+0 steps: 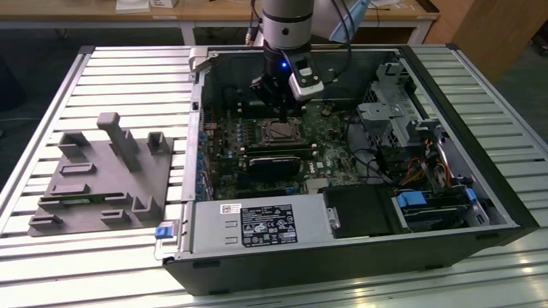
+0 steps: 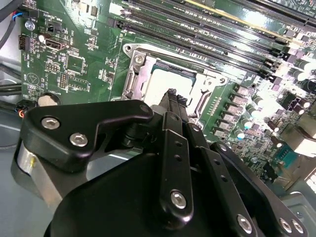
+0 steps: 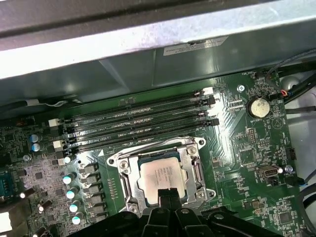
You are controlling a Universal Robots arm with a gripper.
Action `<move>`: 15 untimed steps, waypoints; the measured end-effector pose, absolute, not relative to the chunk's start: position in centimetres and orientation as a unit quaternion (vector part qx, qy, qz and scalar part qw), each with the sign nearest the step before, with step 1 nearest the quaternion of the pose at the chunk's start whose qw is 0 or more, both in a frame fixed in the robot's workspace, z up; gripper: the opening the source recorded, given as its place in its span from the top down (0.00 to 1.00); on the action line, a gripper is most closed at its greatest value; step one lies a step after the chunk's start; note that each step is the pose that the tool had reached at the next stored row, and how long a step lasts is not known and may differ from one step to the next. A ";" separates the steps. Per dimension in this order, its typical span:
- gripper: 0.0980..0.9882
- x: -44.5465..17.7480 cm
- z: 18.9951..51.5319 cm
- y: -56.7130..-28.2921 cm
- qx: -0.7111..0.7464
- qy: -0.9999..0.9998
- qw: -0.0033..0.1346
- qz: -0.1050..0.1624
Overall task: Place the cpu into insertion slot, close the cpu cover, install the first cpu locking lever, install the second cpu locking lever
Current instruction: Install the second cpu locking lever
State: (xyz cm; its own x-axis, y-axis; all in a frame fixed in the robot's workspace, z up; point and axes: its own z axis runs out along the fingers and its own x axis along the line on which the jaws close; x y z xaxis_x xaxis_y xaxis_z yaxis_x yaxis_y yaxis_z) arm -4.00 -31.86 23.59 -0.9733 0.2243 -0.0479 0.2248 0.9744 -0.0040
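The chip [image 3: 160, 174] sits in the socket [image 3: 127, 185] on the board inside the open computer case [image 1: 479, 186], with the metal cover frame [image 3: 196, 170] down around it. The gripper [image 3: 168, 196] hangs just over the frame, so the lever work looks to be in hand. Its fingertips seem pressed together, holding nothing. Both levers are hard to make out.

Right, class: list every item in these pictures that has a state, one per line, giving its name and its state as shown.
Silvery-tan square cpu: seated in the socket, top face showing.
Silver-rimmed square insertion slot: occupied by the chip.
Thin silver frame cpu cover: lying flat around the chip.
Black gripper: tip over the cpu's edge; shut.
Black computer case: side open, on its side.
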 end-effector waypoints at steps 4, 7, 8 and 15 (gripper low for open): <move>0.99 -4.0 23.6 -31.9 0.113 0.993 0.024 -0.005; 0.99 -4.0 23.6 -31.9 0.113 0.993 0.024 -0.005; 0.99 -4.0 23.6 -31.9 0.113 0.993 0.024 -0.005; 0.99 -4.0 23.6 -32.4 0.113 0.993 0.024 -0.005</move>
